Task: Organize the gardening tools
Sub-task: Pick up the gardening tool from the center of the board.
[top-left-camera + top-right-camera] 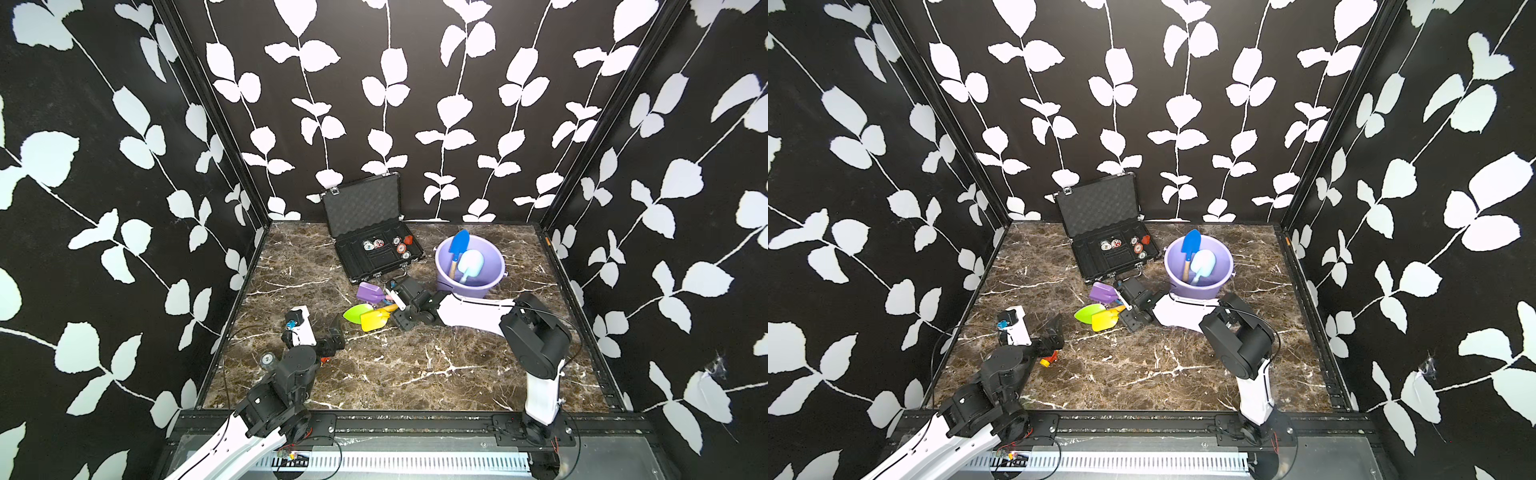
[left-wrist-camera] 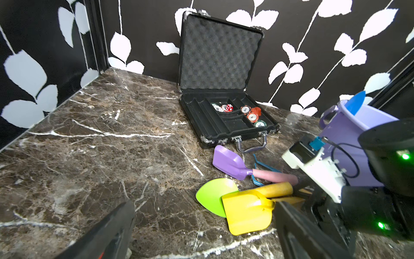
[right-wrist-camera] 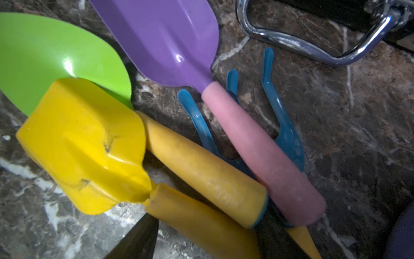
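While your left end effector (image 2: 205,233) gapes wide, you cannot tell whether the right end effector (image 1: 397,308) grips; it sits at purple spade (image 1: 369,292) and yellow spade (image 1: 375,319) handles on the worktop (image 1: 415,374); a blue spade (image 1: 460,241) stands in the bucket (image 1: 457,289).

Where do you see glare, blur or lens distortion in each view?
Right wrist view: glare spots on purple spade and green spade; bottom edge blurred. Left wrist view: green lights flare on the right arm. Both top views: even light, wall posts splay, wide-angle.
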